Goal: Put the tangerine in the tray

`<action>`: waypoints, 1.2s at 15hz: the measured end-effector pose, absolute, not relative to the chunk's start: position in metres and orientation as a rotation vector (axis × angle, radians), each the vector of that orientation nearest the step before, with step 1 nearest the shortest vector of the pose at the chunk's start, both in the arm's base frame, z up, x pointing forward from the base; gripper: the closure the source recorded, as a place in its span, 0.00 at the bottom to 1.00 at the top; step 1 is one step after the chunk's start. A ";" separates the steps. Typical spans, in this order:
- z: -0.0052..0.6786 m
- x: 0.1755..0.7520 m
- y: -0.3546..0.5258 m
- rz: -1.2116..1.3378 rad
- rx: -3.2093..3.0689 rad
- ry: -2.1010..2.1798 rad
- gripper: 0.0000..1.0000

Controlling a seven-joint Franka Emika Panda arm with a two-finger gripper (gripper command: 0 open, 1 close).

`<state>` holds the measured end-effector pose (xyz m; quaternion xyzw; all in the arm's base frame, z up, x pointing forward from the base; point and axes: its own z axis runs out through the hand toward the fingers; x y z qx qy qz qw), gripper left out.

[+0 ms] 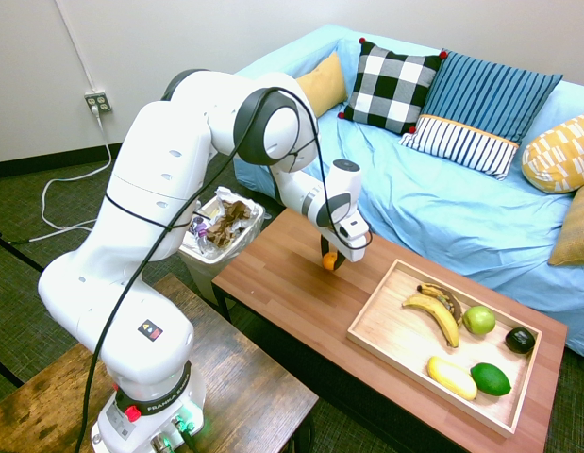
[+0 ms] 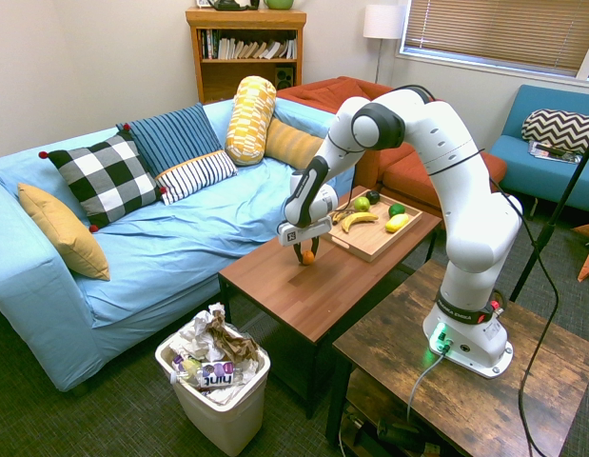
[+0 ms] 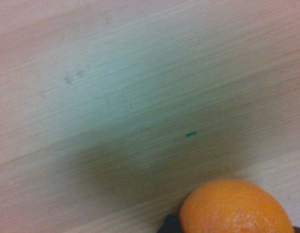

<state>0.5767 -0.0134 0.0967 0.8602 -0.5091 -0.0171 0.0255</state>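
The small orange tangerine (image 1: 328,263) sits on the left half of the reddish-brown table (image 1: 282,293), between the two dark fingers of my gripper (image 1: 330,266). The gripper points straight down and its fingers press the fruit's sides. From the other side, the tangerine (image 2: 308,257) shows low between the fingers, at or just above the tabletop. In the wrist view the tangerine (image 3: 237,208) fills the lower right corner over blurred wood grain. The pale wooden tray (image 1: 386,321) lies on the right half of the same table, a short way from the gripper.
The tray holds bananas (image 1: 435,310), a green apple (image 1: 478,320), a dark avocado (image 1: 520,341), a lime (image 1: 491,378) and a yellow fruit (image 1: 451,377). A full white waste bin (image 1: 219,231) stands at the table's left end. A blue sofa (image 1: 442,208) runs behind the table.
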 end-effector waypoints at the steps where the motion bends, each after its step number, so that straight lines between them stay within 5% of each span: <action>1: 0.103 0.579 -0.016 -0.041 2.665 -1.580 1.00; 9: 0.234 0.575 -0.157 0.109 2.578 -1.797 1.00; 18: 0.144 0.517 -0.302 0.012 2.325 -2.028 1.00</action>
